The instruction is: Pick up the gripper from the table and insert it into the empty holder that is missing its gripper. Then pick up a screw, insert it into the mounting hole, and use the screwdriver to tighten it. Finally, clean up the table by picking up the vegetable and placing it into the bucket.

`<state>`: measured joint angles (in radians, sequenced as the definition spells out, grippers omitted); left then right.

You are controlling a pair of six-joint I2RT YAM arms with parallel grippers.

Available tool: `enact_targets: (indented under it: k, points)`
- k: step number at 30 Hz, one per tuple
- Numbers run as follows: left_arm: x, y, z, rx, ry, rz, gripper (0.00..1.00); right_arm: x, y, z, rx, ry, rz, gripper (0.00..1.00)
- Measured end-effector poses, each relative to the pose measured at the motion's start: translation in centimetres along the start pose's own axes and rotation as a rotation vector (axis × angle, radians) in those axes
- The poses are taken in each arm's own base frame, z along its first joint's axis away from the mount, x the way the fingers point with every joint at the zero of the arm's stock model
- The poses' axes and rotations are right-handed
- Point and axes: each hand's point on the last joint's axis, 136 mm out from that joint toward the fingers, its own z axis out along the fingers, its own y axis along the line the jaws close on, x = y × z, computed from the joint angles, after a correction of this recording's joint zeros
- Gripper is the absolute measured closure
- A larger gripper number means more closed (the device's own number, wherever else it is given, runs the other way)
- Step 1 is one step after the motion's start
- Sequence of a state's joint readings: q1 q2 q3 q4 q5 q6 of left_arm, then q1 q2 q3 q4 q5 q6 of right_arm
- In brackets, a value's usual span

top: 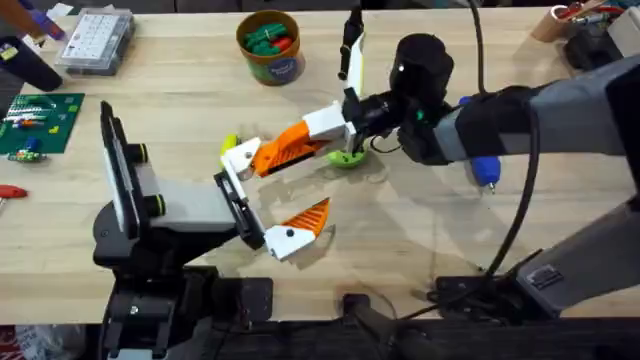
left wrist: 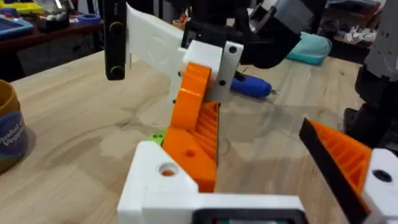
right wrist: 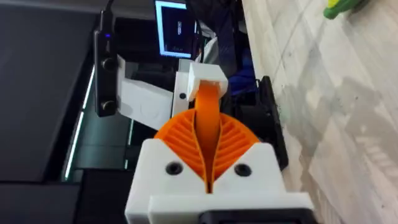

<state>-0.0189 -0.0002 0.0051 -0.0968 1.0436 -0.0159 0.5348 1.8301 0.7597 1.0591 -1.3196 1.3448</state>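
The gripper, an orange ribbed finger on a white base block, lies level above the table. My right gripper is shut on its tip, seen edge-on between my orange pads. Its white base meets the far end of the holder, the black bar on my left arm. My left gripper is open, its mounted orange finger far from the held one. A green screw holder lies under my right gripper. The blue screwdriver lies to the right. The bucket stands at the back.
A clear compartment box sits at the back left and a green board at the left edge. A yellow-green piece lies by the holder's far end. The bucket holds green and red items. Bare wood lies in front of the holder.
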Motion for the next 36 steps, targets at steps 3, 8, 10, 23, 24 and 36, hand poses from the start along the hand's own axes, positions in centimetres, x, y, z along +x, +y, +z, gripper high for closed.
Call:
enact_targets:
  k: [3,8,10,23,24,36]
  points:
    - [0.02,0.14,-0.02,-0.007,0.0,-0.005,0.013,-0.05,-0.14,0.15,0.004,-0.006,0.023,0.984]
    - [0.02,0.21,-0.03,-0.011,0.0,-0.01,0.015,-0.09,-0.15,0.24,0.005,-0.009,0.026,0.984]
    - [0.01,0.2,-0.03,-0.01,0.0,-0.009,0.014,-0.09,-0.15,0.24,0.005,-0.009,0.026,0.984]
    - [0.06,0.03,-0.05,-0.001,0.002,-0.013,0.013,0.01,-0.14,0.37,-0.002,0.022,0.027,0.984]
    - [0.06,0.05,-0.05,-0.001,0.002,-0.013,0.013,-0.01,-0.14,0.43,-0.003,0.026,0.026,0.984]
    - [0.06,0.15,-0.08,-0.006,0.001,-0.013,0.014,-0.09,-0.17,0.66,-0.005,0.036,0.027,0.984]
